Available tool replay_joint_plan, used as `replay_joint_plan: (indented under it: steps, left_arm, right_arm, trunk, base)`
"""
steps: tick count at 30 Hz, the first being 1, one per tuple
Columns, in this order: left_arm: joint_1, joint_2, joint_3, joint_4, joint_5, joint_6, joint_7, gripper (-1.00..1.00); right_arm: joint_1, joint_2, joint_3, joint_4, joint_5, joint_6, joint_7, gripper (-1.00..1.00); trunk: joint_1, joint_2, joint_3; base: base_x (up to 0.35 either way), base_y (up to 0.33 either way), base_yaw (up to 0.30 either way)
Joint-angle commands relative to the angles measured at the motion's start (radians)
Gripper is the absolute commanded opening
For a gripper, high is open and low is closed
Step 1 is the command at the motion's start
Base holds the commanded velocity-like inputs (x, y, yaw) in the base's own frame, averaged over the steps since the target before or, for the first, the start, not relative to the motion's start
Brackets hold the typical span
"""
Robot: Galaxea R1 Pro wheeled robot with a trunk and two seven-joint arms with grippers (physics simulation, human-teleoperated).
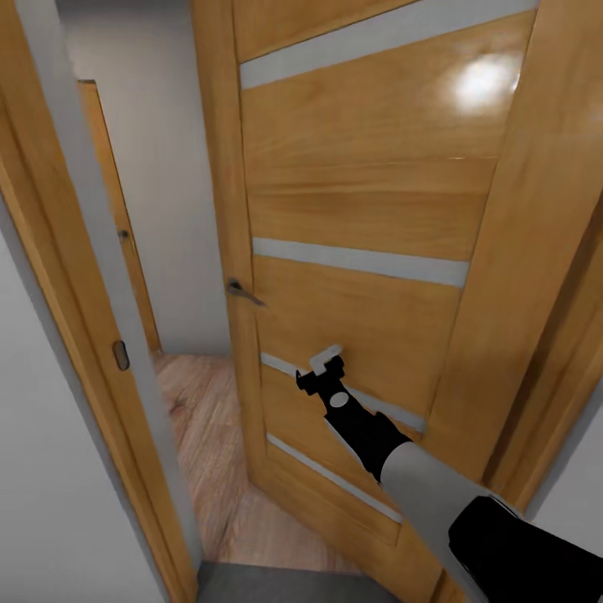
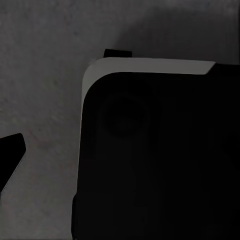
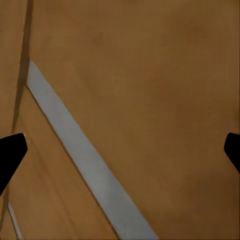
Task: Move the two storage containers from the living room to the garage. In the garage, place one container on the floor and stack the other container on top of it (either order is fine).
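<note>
The two storage containers are out of view. My right gripper (image 1: 322, 368) reaches forward on its black and grey arm and sits at or just off the lower part of a wooden door (image 1: 368, 209). In the right wrist view the right gripper (image 3: 125, 150) is open, its dark fingertips (image 3: 10, 152) far apart, with the door panel and a grey strip (image 3: 85, 160) close ahead. The left wrist view looks down on the dark grey floor (image 2: 45, 75) and my black base (image 2: 160, 160); one left fingertip (image 2: 10, 155) sits wide at the edge, nothing held.
The door stands ajar, its lever handle (image 1: 243, 291) at the free edge. Through the gap lie a light wood plank floor (image 1: 201, 419), a white wall (image 1: 176, 167) and another wooden door (image 1: 113, 209). The door frame (image 1: 75, 335) stands close on the left.
</note>
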Motion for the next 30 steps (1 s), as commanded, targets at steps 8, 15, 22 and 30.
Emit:
replay_joint_plan:
  steps: [8, 15, 22, 30]
  left_arm:
    - [0.0, 0.0, 0.001, 0.0, 0.008, -0.003, 0.0, 1.0]
    - [0.0, 0.0, 0.002, 0.0, 0.008, -0.006, 0.0, 1.0]
    - [0.0, 0.0, 0.002, 0.0, 0.008, -0.006, 0.0, 1.0]
    - [0.0, 0.0, 0.003, 0.0, 0.008, -0.006, 0.0, 1.0]
  right_arm:
    - [-0.002, 0.0, 0.007, -0.003, 0.011, 0.025, -0.026, 1.0]
    - [-0.002, 0.0, 0.007, -0.001, 0.012, 0.084, -0.152, 1.0]
    - [-0.034, 0.0, 0.004, 0.037, 0.01, 0.104, -0.193, 1.0]
    - [-0.091, 0.0, -0.006, 0.134, 0.004, 0.085, -0.201, 1.0]
  trunk:
    - [0.001, 0.0, -0.001]
    - [0.001, 0.0, -0.001]
    - [0.001, 0.0, -0.001]
    - [0.001, 0.0, -0.001]
  base:
    - [0.321, 0.0, 0.0]
    - [0.321, 0.0, 0.0]
    - [0.298, 0.0, 0.0]
    - [0.05, 0.0, 0.0]
